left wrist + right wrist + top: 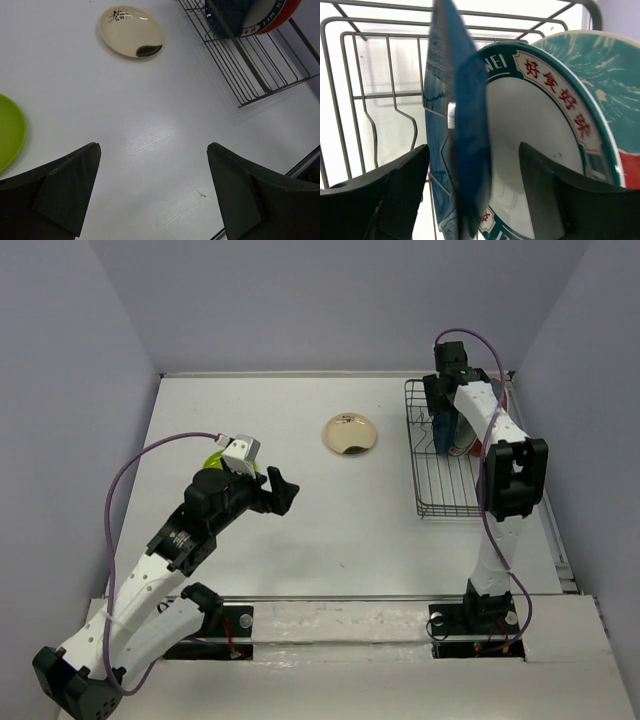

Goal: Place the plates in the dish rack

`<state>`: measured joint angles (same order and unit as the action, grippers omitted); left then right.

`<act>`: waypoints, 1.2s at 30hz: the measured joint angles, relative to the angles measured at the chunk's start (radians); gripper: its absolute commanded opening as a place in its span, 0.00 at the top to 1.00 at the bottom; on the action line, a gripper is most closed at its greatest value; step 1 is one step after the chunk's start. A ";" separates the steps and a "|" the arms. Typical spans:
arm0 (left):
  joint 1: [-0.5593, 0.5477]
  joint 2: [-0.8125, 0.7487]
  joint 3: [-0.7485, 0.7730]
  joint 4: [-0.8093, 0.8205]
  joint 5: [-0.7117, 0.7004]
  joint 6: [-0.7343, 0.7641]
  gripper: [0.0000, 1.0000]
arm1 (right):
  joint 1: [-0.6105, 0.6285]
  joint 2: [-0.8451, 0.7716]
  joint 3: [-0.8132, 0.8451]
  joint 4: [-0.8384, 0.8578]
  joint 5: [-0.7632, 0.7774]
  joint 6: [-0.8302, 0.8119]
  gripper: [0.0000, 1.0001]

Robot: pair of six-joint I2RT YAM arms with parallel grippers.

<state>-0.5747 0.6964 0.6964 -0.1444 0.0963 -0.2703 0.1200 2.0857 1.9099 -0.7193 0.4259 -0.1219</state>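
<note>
Right gripper [472, 146] is up at the 12 o'clock end of the dish rack [440, 490], jaws spread and straddling the dark teal plate [465, 100]. It's released, not squeezing: there's clear daylight between the plate and the finger on the 3 o'clock side. On the 9 o'clock side I can't tell whether finger and plate touch.

That plate stands on edge among the tines, seen edge-on from the right wrist camera. Just behind it, toward 3 o'clock in that view, the white plate [535, 135] with its dark rim and red characters stands upright too. Behind that one again, the red-and-teal floral plate [605, 75] sits in the same row. So that's three dishes racked, all bunched at the 12 o'clock end.

Out on the table [330, 540], the rack sits along the 3 o'clock side. The small cream plate [349, 434] lies flat at 9 o'clock of the rack, well apart from it. Over toward the table's 9 o'clock side lies the lime-green plate [211, 461], flat and largely hidden under the left wrist from above.

Left gripper [153, 147] hovers over bare table between those two loose plates, fingers wide apart, holding nothing.
</note>
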 measured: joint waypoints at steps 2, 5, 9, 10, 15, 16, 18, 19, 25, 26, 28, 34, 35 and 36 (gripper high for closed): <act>0.000 0.044 0.006 0.001 0.009 -0.008 0.01 | 0.000 -0.011 -0.002 0.001 -0.001 0.017 0.14; 0.000 0.108 0.019 0.003 0.014 -0.029 0.01 | 0.000 -0.058 -0.019 0.003 -0.023 0.053 0.08; 0.000 0.168 0.033 0.011 0.016 -0.071 0.01 | 0.007 -0.194 -0.098 0.047 -0.072 0.121 0.08; 0.000 0.181 0.038 0.015 0.016 -0.082 0.01 | 0.011 -0.244 -0.129 0.070 -0.088 0.141 0.08; 0.000 0.277 0.069 0.080 -0.002 -0.161 0.07 | 0.072 -0.496 -0.346 0.216 -0.170 0.222 0.08; 0.000 0.294 0.069 0.098 -0.011 -0.182 0.08 | 0.089 -0.532 -0.383 0.239 -0.187 0.233 0.08; 0.001 0.327 0.069 0.138 -0.028 -0.219 0.10 | 0.132 -0.611 -0.480 0.311 -0.227 0.268 0.11; 0.001 0.357 0.069 0.168 -0.040 -0.236 0.11 | 0.159 -0.660 -0.543 0.346 -0.253 0.291 0.12; 0.003 0.612 0.111 0.306 -0.110 -0.319 0.17 | 0.264 -0.887 -0.930 0.585 -0.409 0.450 0.13; 0.005 0.677 0.134 0.323 -0.119 -0.327 0.20 | 0.276 -0.925 -0.991 0.607 -0.429 0.480 0.14; 0.008 0.777 0.175 0.352 -0.145 -0.346 0.23 | 0.281 -0.970 -1.062 0.641 -0.450 0.518 0.15; 0.065 1.034 0.325 0.453 -0.153 -0.386 0.42 | 0.282 -1.120 -1.192 0.708 -0.506 0.604 0.20; 0.089 1.098 0.371 0.472 -0.140 -0.392 0.44 | 0.283 -1.134 -1.202 0.723 -0.520 0.614 0.20; 0.105 1.141 0.397 0.486 -0.132 -0.394 0.44 | 0.283 -1.149 -1.211 0.732 -0.534 0.621 0.21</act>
<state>-0.4698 1.8370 1.0931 0.3412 -0.0353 -0.6647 0.4026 0.9367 0.6991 0.0132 -0.1085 0.4992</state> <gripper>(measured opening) 0.594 0.803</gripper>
